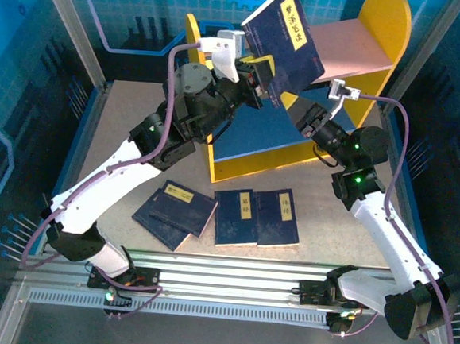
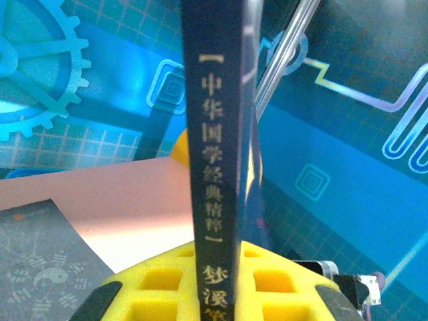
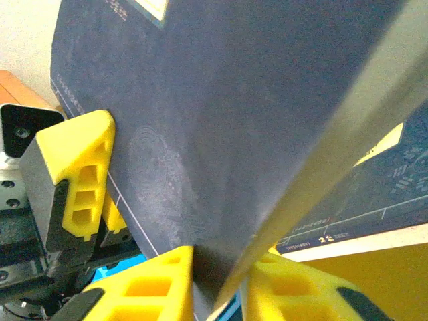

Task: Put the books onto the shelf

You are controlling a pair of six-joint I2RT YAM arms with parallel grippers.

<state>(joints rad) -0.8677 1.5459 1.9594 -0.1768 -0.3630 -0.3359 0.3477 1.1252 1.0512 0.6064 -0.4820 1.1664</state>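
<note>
One dark navy book (image 1: 284, 37) with a yellow label strip is held tilted in the air over the shelf (image 1: 389, 29), above its pink upper board (image 1: 355, 50). My left gripper (image 1: 263, 77) is shut on the book's lower left edge; in the left wrist view the spine (image 2: 214, 167) stands upright between the yellow fingers (image 2: 160, 281). My right gripper (image 1: 297, 106) is closing on the book's lower corner, and the cover (image 3: 234, 100) runs down into its jaws. Several more books (image 1: 234, 216) lie flat on the table in front of the shelf.
Another dark book (image 2: 47, 267) lies flat on the pink board (image 2: 100, 200). The blue lower board (image 1: 252, 138) sits under both grippers. The other arm's yellow finger (image 3: 77, 174) is close on the left. Metal frame posts (image 1: 74, 24) and blue walls enclose the table.
</note>
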